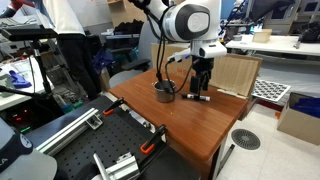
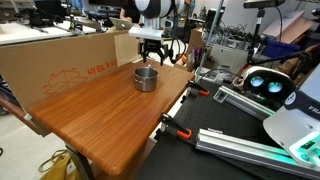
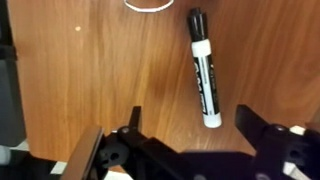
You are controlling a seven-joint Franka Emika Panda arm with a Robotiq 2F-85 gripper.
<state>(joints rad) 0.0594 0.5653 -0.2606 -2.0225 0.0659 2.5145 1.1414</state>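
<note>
Marker [image 3: 203, 70] lies flat on the desk [image 3: 90, 70], beneath the end effector [image 3: 190, 122], which hangs released, jaws spread wide, holding nothing. I judge the step in hand as the approach. The next move calls for a straight descent, jaws straddling the barrel. Obstruction: the metal cup [image 1: 164, 91], near the cap end. A cardboard box [image 2: 60, 60] stands well apart.

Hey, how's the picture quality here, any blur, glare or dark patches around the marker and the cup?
Wrist view: the marker is evenly lit and fairly sharp, while the open gripper sits dark and soft along the bottom edge. In an exterior view the cup and table carry a mild sheen. In an exterior view the marker is just a small dark streak.
</note>
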